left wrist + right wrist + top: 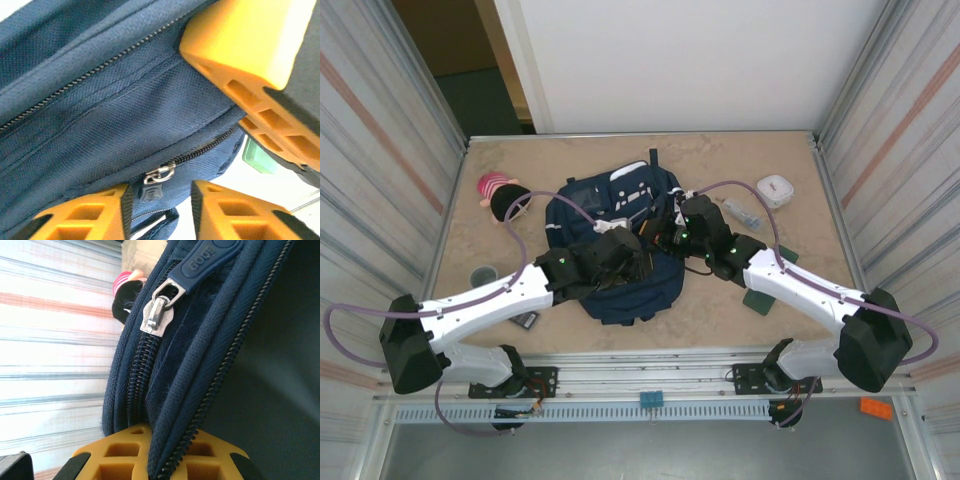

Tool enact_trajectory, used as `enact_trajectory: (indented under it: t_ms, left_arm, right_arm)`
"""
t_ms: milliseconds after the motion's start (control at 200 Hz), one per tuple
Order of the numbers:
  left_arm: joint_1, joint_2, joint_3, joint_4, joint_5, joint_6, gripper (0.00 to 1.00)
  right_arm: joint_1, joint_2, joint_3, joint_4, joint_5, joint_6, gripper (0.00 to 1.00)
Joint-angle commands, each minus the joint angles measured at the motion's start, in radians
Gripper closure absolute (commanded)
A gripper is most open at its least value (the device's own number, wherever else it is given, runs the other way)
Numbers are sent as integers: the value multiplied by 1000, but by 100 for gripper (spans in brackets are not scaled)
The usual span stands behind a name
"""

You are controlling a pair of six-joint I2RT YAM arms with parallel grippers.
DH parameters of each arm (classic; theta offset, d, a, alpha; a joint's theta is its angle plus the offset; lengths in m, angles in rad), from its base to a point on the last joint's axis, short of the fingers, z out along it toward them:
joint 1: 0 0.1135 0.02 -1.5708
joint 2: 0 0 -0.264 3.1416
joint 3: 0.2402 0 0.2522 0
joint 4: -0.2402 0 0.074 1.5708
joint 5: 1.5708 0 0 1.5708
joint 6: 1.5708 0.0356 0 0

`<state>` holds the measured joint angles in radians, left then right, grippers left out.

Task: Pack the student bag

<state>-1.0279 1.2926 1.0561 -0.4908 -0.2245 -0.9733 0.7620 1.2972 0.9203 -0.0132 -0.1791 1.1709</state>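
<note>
The student bag, a navy-blue backpack, lies in the middle of the table with both arms meeting over its near right part. My left gripper is open, its orange fingertips either side of a dark pull tab that hangs under a silver zipper slider. My right gripper is shut on a fold of the student bag along a zipper edge. A second silver slider with a blue rubber pull sits farther up that seam. The right gripper's orange fingers press on the bag above the left one.
A pink and black plush toy lies left of the bag. A small white box and a clear bottle lie to its right. Dark green flat pieces sit by the right arm, and a small dark dish by the left arm.
</note>
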Motion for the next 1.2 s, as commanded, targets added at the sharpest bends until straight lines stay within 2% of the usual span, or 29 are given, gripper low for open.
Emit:
enact_trajectory:
  t_ms: [0, 85, 170, 386, 556, 616, 847, 1022, 1193]
  left_arm:
    - [15, 8, 20, -34, -61, -30, 57]
    - [15, 18, 31, -74, -96, -43, 55]
    - [16, 27, 40, -95, -128, -49, 57]
    - [22, 96, 111, -198, -179, -42, 80]
    - [22, 89, 108, -227, -168, -27, 95]
    - [23, 70, 88, -214, -153, -19, 100]
    - [53, -48, -18, -138, -2, 67, 100]
    - [95, -170, -142, -54, 110, 105, 100]
    - [153, -240, -244, 81, 221, 137, 100]
  right_arm:
    - [16, -33, 66, 64, -16, 41, 100]
    - [22, -47, 67, 57, -12, 61, 100]
    - [30, -62, 67, 45, -3, 72, 100]
    - [51, -73, 73, 25, -3, 83, 100]
    - [35, -85, 74, -22, 13, 56, 100]
    - [15, -88, 71, -39, 12, 45, 100]
    - [-92, -93, 75, -100, -52, -39, 100]
    - [-213, -80, 96, -137, -163, -87, 100]
    - [-231, -67, 112, -133, -222, -86, 99]
